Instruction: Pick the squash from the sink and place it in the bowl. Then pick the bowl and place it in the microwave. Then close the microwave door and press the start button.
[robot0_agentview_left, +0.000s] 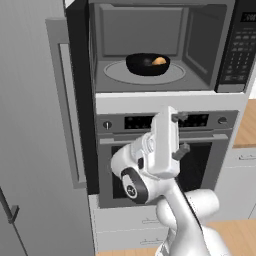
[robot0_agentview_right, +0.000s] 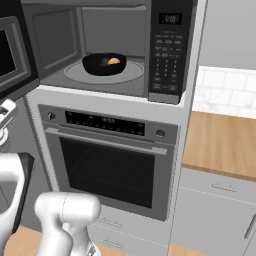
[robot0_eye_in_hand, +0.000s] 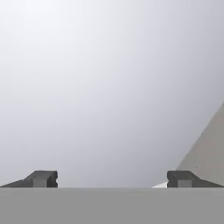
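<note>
Black bowl (robot0_agentview_left: 147, 64) holding orange squash (robot0_agentview_left: 159, 61), centred on turntable inside microwave (robot0_agentview_left: 150, 45); microwave door (robot0_agentview_left: 70, 100) swung open.

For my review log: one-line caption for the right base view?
Squash in black bowl on the turntable of the microwave, door open, oven below.

Oven (robot0_agentview_right: 112, 167): built into the grey cabinet column at 6 o'clock in the right base view; black glass door, horizontal bar handle (robot0_agentview_right: 105, 142), control strip with two knobs.
Drawers (robot0_agentview_left: 127, 225): pale grey, under the oven.
Counter (robot0_agentview_right: 222, 142): wood top at 3 o'clock, just beside the column.
Backsplash (robot0_agentview_right: 225, 92): white tile above the counter.
Base cabinets (robot0_agentview_right: 215, 215): light grey, slim handles.
Floor (robot0_agentview_left: 235, 235): wood-toned.
Tall panel (robot0_agentview_left: 30, 125): plain grey, at 9 o'clock in the left base view.
</note>
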